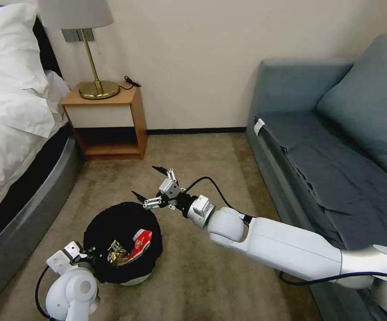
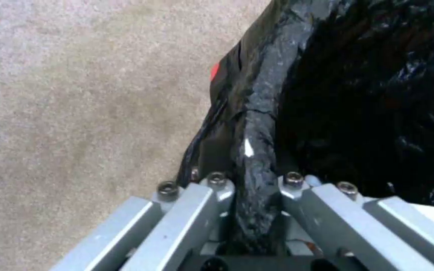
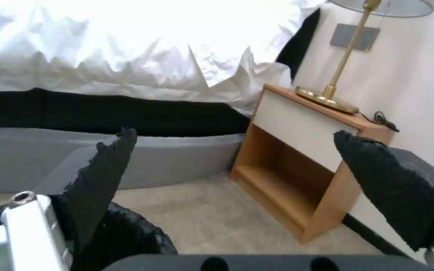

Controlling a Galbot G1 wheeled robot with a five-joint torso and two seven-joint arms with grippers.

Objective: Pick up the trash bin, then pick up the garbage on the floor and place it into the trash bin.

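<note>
Trash bin (image 1: 123, 243): black-lined, on carpet (image 1: 202, 276) betw bed (image 1: 10, 133) & sofa (image 1: 336, 156); red-white packet (image 1: 141, 243) & gold wrapper (image 1: 116, 253) inside. L gripper (image 1: 88, 253): clamped on bin's near rim, liner pinched betw fingers (image 2: 197, 203). R gripper (image 1: 150, 182): fingers wide apart, empty, above carpet just past bin's far edge, facing nightstand (image 1: 109, 120) w/ lamp (image 1: 96, 84)

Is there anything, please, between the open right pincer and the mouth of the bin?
Nothing visible: the right pincer hangs open and empty just past the bin's far rim, over bare carpet.
</note>
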